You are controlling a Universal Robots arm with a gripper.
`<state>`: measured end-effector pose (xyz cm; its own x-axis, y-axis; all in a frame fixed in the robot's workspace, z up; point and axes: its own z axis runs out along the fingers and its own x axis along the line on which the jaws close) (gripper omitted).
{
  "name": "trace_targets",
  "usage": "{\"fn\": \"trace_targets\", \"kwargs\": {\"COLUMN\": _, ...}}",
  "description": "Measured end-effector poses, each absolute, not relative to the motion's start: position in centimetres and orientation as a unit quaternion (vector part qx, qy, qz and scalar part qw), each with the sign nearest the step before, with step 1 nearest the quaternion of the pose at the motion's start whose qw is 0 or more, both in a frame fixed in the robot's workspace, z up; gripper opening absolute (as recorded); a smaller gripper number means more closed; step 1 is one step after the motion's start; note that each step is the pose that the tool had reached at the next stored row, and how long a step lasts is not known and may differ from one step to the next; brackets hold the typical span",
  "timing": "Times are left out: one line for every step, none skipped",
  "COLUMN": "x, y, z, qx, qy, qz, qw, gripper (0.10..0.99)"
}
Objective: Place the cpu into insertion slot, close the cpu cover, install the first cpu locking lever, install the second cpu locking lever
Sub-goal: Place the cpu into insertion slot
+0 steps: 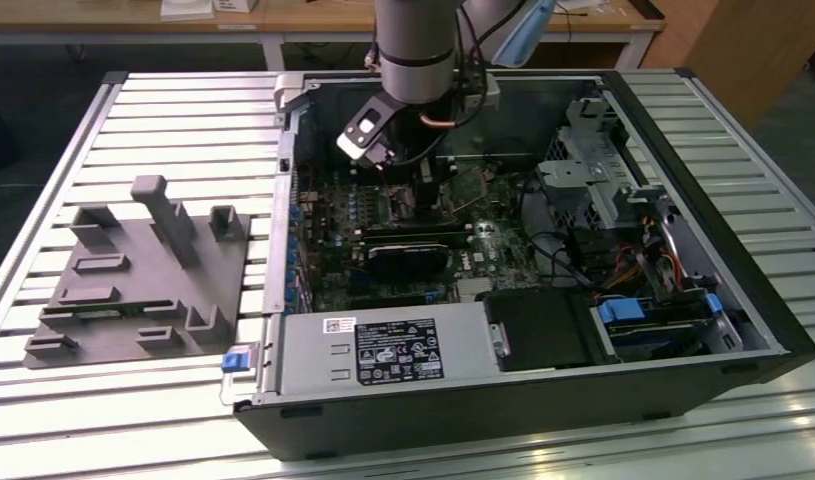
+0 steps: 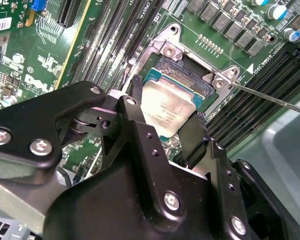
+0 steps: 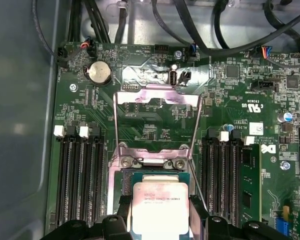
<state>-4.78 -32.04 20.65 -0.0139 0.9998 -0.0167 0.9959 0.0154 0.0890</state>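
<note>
My gripper (image 2: 165,117) is shut on the cpu (image 2: 167,111), a silvery square chip held by two opposite edges between black fingers (image 2: 135,95). The chip hangs just over the insertion slot (image 2: 184,75), whose dark centre shows beyond it. In the first wrist view the cpu (image 3: 160,210) sits between the fingers (image 3: 122,210) above the slot (image 3: 155,176). The cpu cover (image 3: 157,95) is swung open, lying back over the board from its hinge. A thin wire locking lever (image 2: 270,97) stands free beside the socket. The arm (image 1: 418,60) reaches down into the open computer case (image 1: 727,300).
Long black memory slots (image 3: 80,175) flank the socket on both sides. Cables (image 3: 190,25) run along the case wall past the board. A grey fixture plate (image 1: 140,270) lies on the slatted table at the exterior view's left. The power supply (image 1: 380,350) and drive bays (image 1: 647,320) fill the case's near side.
</note>
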Motion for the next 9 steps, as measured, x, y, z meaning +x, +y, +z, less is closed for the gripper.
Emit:
{"fn": "trace_targets", "kwargs": {"x": -4.78, "y": -32.04, "z": 20.63, "qx": 0.701, "qy": 0.712, "qz": 0.026, "qw": 0.037, "gripper": 0.541}}
{"fn": "trace_targets", "kwargs": {"x": -4.78, "y": -32.04, "z": 20.63, "qx": 0.701, "qy": 0.712, "qz": 0.026, "qw": 0.037, "gripper": 0.541}}
{"fn": "trace_targets", "kwargs": {"x": -4.78, "y": -32.04, "z": 20.63, "qx": 0.701, "qy": 0.712, "qz": 0.026, "qw": 0.037, "gripper": 0.541}}
{"fn": "trace_targets", "kwargs": {"x": -4.78, "y": -32.04, "z": 20.63, "qx": 0.701, "qy": 0.712, "qz": 0.026, "qw": 0.037, "gripper": 0.541}}
{"fn": "trace_targets", "kwargs": {"x": -4.79, "y": -32.04, "z": 20.62, "qx": 0.701, "qy": 0.712, "qz": 0.026, "qw": 0.037, "gripper": 0.541}}
{"fn": "trace_targets", "kwargs": {"x": -4.86, "y": -32.04, "z": 20.59, "qx": 0.701, "qy": 0.712, "qz": 0.026, "qw": 0.037, "gripper": 0.541}}
{"fn": "trace_targets", "kwargs": {"x": -4.93, "y": -32.04, "z": 20.55, "qx": 0.701, "qy": 0.712, "qz": 0.026, "qw": 0.037, "gripper": 0.541}}
{"fn": "trace_targets", "kwargs": {"x": -4.95, "y": -32.03, "z": 20.49, "qx": 0.701, "qy": 0.712, "qz": 0.026, "qw": 0.037, "gripper": 0.541}}
{"fn": "trace_targets", "kwargs": {"x": -4.96, "y": -32.04, "z": 20.42, "qx": 0.701, "qy": 0.712, "qz": 0.027, "qw": 0.037, "gripper": 0.541}}
